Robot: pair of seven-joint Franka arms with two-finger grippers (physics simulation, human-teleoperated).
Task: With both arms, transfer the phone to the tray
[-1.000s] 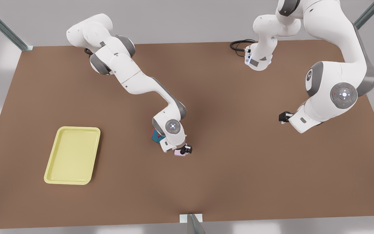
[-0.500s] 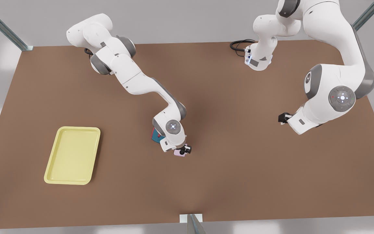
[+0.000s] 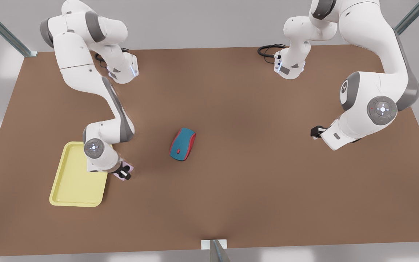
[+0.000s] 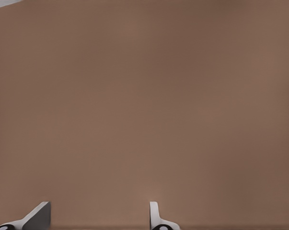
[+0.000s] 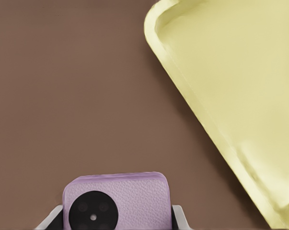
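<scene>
Right gripper (image 3: 124,174): closed on the phone (image 3: 126,171), fingers (image 5: 179,218) pressed against both side edges. Phone is pale purple w/ a black circle on its face, held just beside the tray (image 3: 72,183), off the tray's long edge on the front view's right. In the right wrist view the phone (image 5: 116,199) shows above brown table, apart from the tray rim (image 5: 197,115); cannot tell its height above the table.

Tray: pale yellow, rect., raised rim, rounded corners. Lies flat on the table (image 3: 253,196) toward the front view's left. The right arm's wrist overlaps its upper corner in the front view.

Left gripper (image 3: 315,131): over the table on the front view's right, well apart from phone and tray. Left wrist view shows its fingers (image 4: 39,218) spread wide, nothing between them, bare table beneath.

Mouse (image 3: 182,144): blue and red, on the table near centre, between the two grippers, touching neither.
</scene>
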